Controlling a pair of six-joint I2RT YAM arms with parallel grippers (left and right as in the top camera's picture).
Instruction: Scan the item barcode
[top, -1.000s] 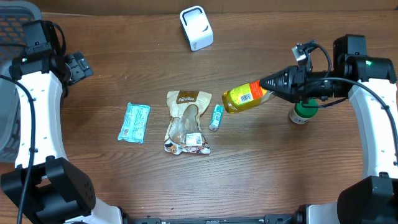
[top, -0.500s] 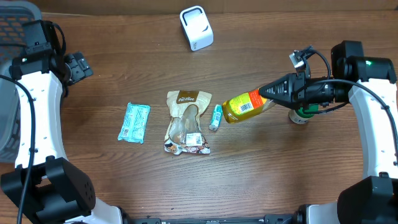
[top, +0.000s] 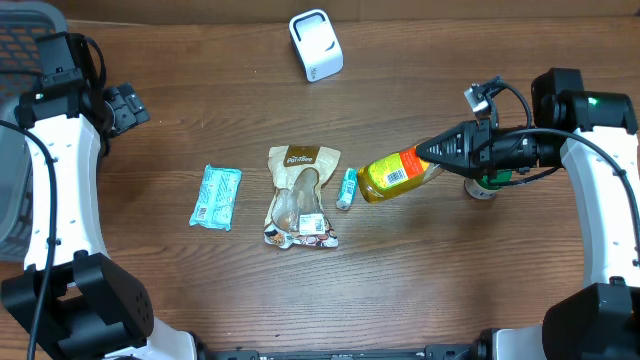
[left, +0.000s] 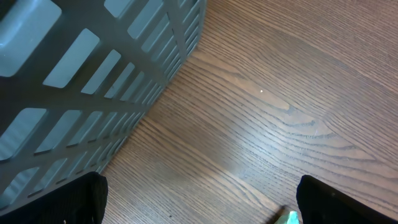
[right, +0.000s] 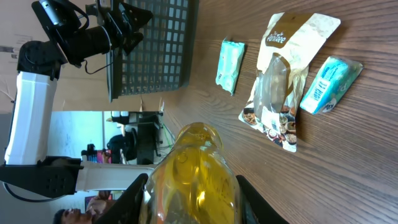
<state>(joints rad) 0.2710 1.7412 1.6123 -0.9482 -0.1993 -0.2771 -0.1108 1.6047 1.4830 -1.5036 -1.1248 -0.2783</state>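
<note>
My right gripper (top: 437, 153) is shut on a yellow juice bottle (top: 395, 172) with an orange-and-white label, held on its side over the table right of centre, base toward the snack bag. In the right wrist view the amber bottle (right: 194, 174) fills the gap between both black fingers (right: 135, 190). The white barcode scanner (top: 316, 45) stands at the back centre, well away from the bottle. My left gripper (top: 128, 105) is open at the far left beside the grey basket (top: 25, 30); only wood shows between its fingertips (left: 84, 198).
A brown snack bag (top: 300, 196), a teal packet (top: 217, 197) and a small teal tube (top: 347, 187) lie at mid-table. A white jar with a green lid stands under my right arm. The basket wall (left: 93, 68) fills the left wrist view's upper left.
My right gripper has carried the bottle a little toward the front of the table. The left arm has not moved.
</note>
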